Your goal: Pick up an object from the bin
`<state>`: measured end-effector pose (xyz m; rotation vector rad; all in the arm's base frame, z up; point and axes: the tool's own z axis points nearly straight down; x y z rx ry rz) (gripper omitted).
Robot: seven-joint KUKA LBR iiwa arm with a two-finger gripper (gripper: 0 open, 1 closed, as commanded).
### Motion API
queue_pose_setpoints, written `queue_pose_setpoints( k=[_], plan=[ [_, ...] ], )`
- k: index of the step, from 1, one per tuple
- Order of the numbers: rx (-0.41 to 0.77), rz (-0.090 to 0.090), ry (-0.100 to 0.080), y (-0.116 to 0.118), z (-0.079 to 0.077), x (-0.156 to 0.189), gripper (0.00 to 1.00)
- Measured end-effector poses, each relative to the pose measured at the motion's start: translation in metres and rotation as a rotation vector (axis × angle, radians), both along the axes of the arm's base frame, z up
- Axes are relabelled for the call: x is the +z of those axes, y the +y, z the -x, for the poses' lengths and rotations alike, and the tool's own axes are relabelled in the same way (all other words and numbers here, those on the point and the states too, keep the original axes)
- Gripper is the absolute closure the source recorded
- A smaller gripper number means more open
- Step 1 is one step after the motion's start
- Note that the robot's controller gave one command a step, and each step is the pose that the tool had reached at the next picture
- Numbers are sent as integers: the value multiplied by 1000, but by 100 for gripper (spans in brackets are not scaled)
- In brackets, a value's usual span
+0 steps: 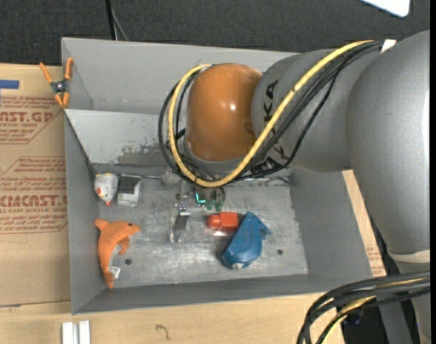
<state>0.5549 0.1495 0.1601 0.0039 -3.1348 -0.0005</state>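
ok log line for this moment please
gripper: low over bin floor, mid-bin | nearest: small red object, blue toy beside it | left: orange fish toy | pick: not yet done

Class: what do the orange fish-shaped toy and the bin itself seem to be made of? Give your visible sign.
Orange fish-shaped toy: probably soft plastic or rubber; smooth, rounded, evenly coloured. Bin: bare grey metal, matt; its floor shows pale scratches and scuffs.

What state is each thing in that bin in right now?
Orange toy fish: lying loose at the far left.
White toy: lying loose, above the fish in the view.
Red block: lying beside the blue lump.
Blue lump: lying loose, untouched.
Gripper: low, just left of the red block.
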Motion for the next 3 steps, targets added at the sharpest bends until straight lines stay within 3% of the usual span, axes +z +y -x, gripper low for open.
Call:
queue_pose_setpoints(
  k=[1, 2, 3],
  plan=[
    [-2, -1, -7, -1, -2, 5, 0],
    [84, -2, -12, 57, 14, -63, 0],
    [158, 0, -4, 71, 18, -71, 0]
  ],
)
